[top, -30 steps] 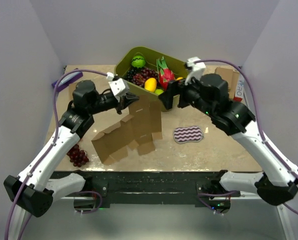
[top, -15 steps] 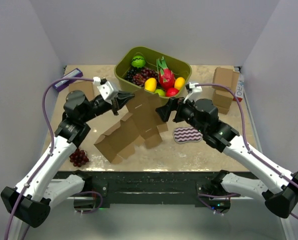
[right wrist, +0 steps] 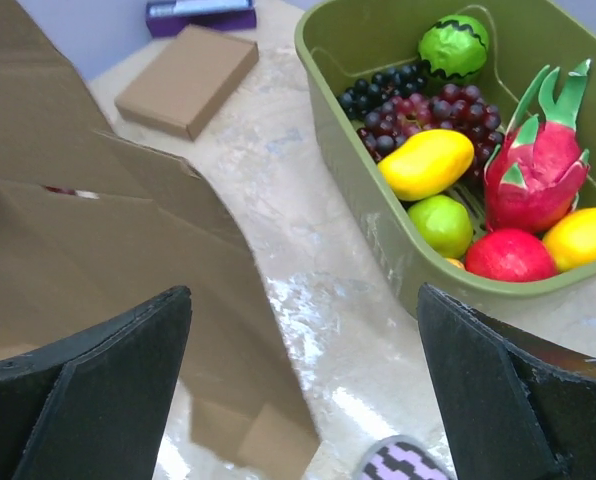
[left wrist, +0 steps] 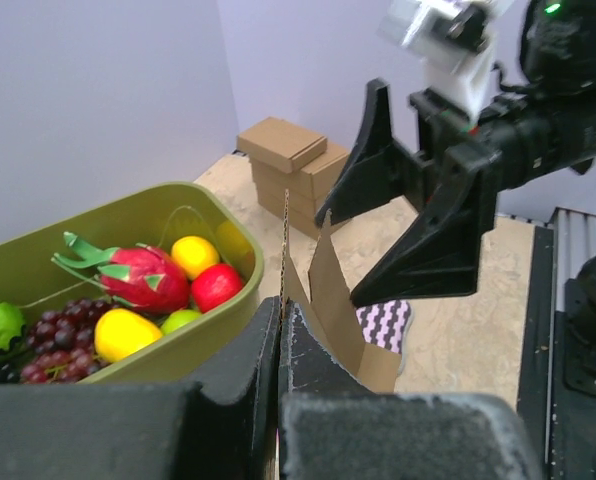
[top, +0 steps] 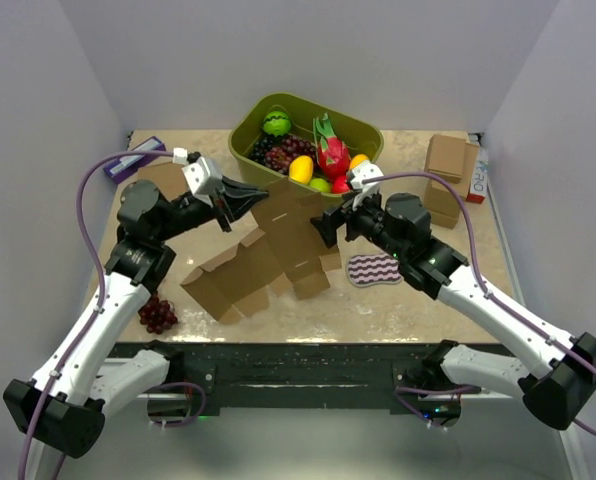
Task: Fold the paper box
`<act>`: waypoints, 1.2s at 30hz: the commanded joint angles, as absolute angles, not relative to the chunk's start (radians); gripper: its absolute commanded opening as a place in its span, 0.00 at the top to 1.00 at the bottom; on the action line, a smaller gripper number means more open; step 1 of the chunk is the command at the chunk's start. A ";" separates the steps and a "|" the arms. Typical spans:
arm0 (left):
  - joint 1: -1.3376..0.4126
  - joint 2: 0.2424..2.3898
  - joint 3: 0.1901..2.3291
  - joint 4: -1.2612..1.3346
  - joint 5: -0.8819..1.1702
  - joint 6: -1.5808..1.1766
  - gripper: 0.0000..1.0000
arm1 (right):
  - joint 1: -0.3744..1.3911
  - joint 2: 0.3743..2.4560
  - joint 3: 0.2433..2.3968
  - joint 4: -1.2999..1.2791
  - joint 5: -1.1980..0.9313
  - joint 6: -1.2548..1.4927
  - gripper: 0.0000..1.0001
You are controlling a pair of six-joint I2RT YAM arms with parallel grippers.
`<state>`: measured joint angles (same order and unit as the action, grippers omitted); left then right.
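The paper box (top: 268, 258) is a brown die-cut piece, partly unfolded and held up at a slant over the middle of the table. My left gripper (top: 250, 196) is shut on its upper left edge. In the left wrist view the jaws are closed on the thin cardboard edge (left wrist: 281, 300), with a flap (left wrist: 330, 290) beyond. My right gripper (top: 329, 228) is open and empty beside the box's right edge. In the right wrist view its fingers (right wrist: 88, 385) are spread wide, with the cardboard (right wrist: 88, 240) to the left.
A green bin (top: 363, 128) of fruit stands behind the box. A striped purple cloth (top: 376, 268) lies right of the box and grapes (top: 156, 313) at front left. Small stacked boxes (top: 446, 168) stand at the far right. A flat brown box (top: 159, 177) and a purple item (top: 134, 160) lie at back left.
My right gripper has come down and nearer along the box's right edge, away from the bin. My left gripper has shifted slightly left, still holding the box, which has tilted a little.
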<state>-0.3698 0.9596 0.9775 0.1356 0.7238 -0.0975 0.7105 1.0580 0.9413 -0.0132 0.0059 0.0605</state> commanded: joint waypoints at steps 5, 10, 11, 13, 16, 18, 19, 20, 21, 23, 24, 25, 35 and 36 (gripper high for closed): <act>-0.334 0.930 0.965 0.255 0.841 -0.198 1.00 | 0.686 1.126 0.993 0.003 -0.231 -0.049 0.24; -0.321 0.928 0.942 0.250 0.810 -0.181 1.00 | 0.683 1.127 1.006 -0.040 -0.328 -0.026 0.53; -0.319 0.931 0.928 0.252 0.810 -0.179 1.00 | 0.683 1.127 1.017 -0.052 -0.334 -0.023 0.73; -0.319 0.936 0.914 0.267 0.808 -0.184 1.00 | 0.683 1.131 1.026 -0.074 -0.360 -0.017 0.82; -0.318 0.940 0.902 0.255 0.789 -0.154 0.98 | 0.683 1.137 1.061 -0.136 -0.367 -0.021 0.95; -0.318 0.928 0.911 0.200 0.711 -0.120 0.82 | 0.683 1.147 1.120 -0.234 -0.330 -0.037 1.00; -0.316 0.920 0.913 0.171 0.677 -0.092 0.58 | 0.683 1.149 1.138 -0.265 -0.313 -0.050 1.00; -0.314 0.913 0.911 0.163 0.617 -0.084 0.45 | 0.683 1.149 1.179 -0.297 -0.298 -0.058 1.00; -0.311 0.894 0.907 0.158 0.591 -0.078 0.33 | 0.683 1.152 1.202 -0.370 -0.296 -0.066 1.00; -0.301 0.874 0.891 0.160 0.545 -0.071 0.09 | 0.683 1.161 1.279 -0.452 -0.281 -0.080 1.00; -0.296 0.862 0.890 0.160 0.538 -0.071 0.05 | 0.683 1.178 1.304 -0.535 -0.278 -0.083 1.00; -0.287 0.859 0.887 0.158 0.531 -0.066 0.00 | 0.683 1.187 1.327 -0.575 -0.278 -0.092 1.00; -0.261 0.853 0.969 0.037 0.654 0.086 0.00 | 0.683 1.367 1.448 -0.859 -0.330 -0.159 1.00; -0.261 0.880 0.983 0.019 0.693 0.101 0.00 | 0.683 1.374 1.453 -0.867 -0.333 -0.167 1.00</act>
